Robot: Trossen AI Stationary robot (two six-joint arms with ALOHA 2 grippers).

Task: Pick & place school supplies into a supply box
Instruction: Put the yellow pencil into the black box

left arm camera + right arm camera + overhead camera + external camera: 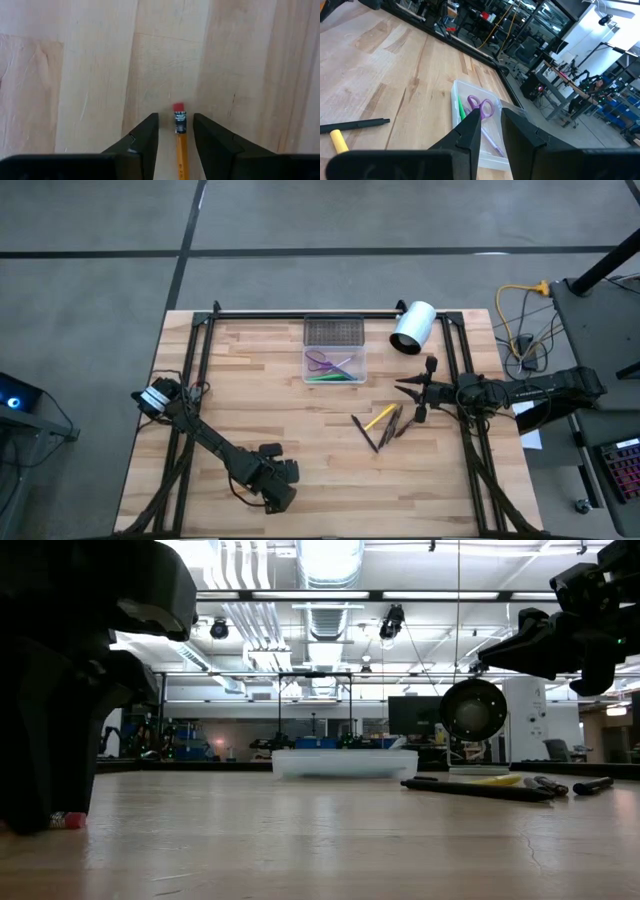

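Observation:
My left gripper [275, 485] is low at the table's near edge, open, with its fingers pointing down. They stand on either side of a yellow pencil [181, 145] that lies on the wood, and thin strips of table show beside it. The pencil's red eraser [65, 820] pokes out past the fingertips. My right gripper [400, 388] hovers above the table, open by a narrow gap and empty, beside a cluster of dark pens [388, 425] and a yellow stick [380, 418]. The clear supply box [335, 363] holds purple-handled scissors [480, 106] and a green pen [461, 107].
A white cylinder [413, 327] lies on its side right of the box, near the far edge. A black rail [300, 311] runs along the far edge, and dark frame bars run down both sides. The dark pens and the yellow stick lie between the two grippers.

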